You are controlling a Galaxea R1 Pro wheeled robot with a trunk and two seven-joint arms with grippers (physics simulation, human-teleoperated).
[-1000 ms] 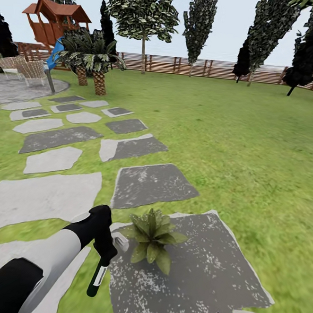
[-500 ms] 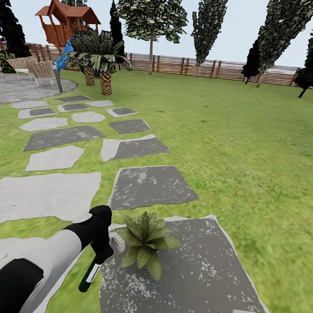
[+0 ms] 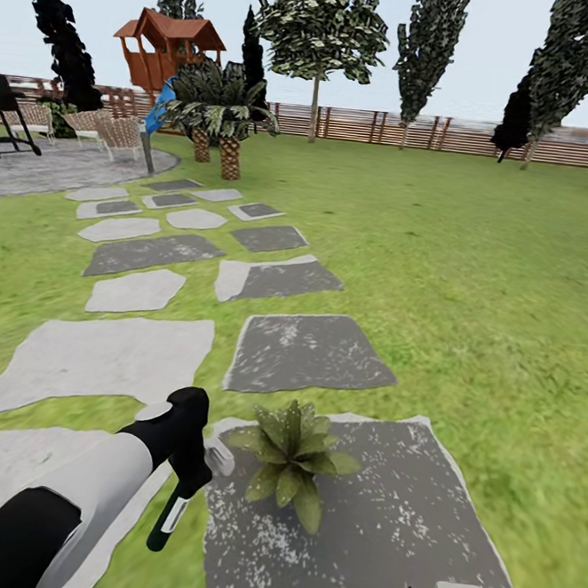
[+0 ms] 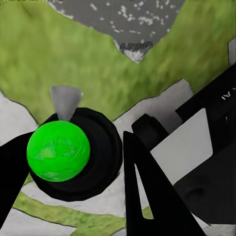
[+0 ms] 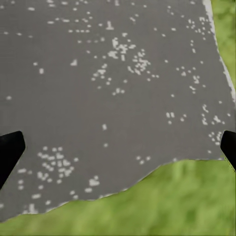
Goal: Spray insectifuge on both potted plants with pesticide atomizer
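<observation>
Before us the green garden lawn (image 3: 473,283) runs out to a brown slatted fence, with grey stone paving (image 3: 372,524) underfoot. On the nearest dark slab sits a low potted plant (image 3: 293,459), a rosette of pointed green leaves. Our left gripper (image 3: 191,474) is closed around the slim dark pesticide atomizer (image 3: 169,517), which hangs tilted just beside the plant. Our right gripper (image 5: 118,147) is spread wide, holding nothing. We should turn the nozzle toward the rosette and sweep every leaf evenly.

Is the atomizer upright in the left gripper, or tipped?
Tipped: the pesticide atomizer hangs slanting down from the left gripper, beside the potted plant.
</observation>
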